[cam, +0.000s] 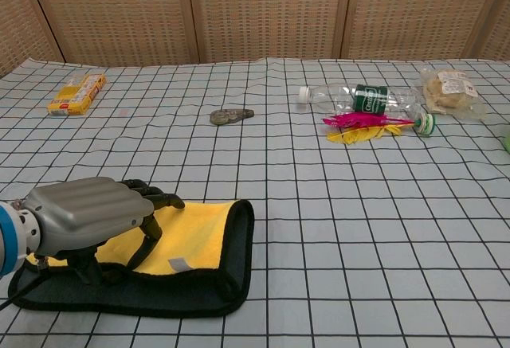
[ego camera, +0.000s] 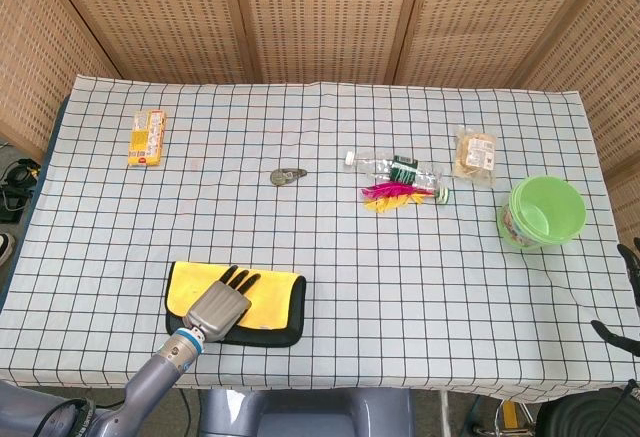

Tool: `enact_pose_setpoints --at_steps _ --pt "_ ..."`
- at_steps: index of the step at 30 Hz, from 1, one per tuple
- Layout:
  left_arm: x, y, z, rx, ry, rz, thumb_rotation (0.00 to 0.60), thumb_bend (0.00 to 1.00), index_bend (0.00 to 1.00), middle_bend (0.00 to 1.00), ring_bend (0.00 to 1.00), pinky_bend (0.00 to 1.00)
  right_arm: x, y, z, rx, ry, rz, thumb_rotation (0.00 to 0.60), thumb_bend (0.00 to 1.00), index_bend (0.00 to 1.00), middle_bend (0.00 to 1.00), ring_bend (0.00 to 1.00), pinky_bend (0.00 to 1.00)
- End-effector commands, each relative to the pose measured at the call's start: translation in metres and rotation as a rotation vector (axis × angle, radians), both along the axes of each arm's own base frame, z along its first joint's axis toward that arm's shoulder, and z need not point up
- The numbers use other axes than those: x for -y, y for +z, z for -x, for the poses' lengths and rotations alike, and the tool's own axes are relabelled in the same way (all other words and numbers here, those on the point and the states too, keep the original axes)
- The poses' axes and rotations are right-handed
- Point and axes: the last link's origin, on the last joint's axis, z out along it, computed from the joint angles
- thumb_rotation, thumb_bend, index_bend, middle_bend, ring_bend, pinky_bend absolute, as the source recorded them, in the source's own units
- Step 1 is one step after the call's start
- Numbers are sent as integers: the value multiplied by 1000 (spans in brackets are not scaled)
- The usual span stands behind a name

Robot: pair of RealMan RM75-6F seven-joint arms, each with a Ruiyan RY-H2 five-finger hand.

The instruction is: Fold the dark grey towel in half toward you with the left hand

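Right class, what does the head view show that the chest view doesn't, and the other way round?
Only the head view shows the whole green plastic bowl and the right hand at the table's edge. Only the chest view shows the small grey tag on the towel's yellow lining. Both share the left hand on the folded dark grey towel, the clear plastic bottle and the yellow snack packet.
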Motion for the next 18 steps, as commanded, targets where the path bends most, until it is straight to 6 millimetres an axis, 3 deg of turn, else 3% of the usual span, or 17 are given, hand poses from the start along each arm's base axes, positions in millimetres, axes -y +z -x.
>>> enact_pose_setpoints --at_steps 1,18 --pt "2 0 0 -2 -1 4 600 438 607 0 0 0 0 0 0 0 0 0 600 0 0 0 0 0" --pt "14 -5 -5 -4 6 50 600 439 607 0 0 0 -1 1 0 6 0 0 600 0 0 0 0 0"
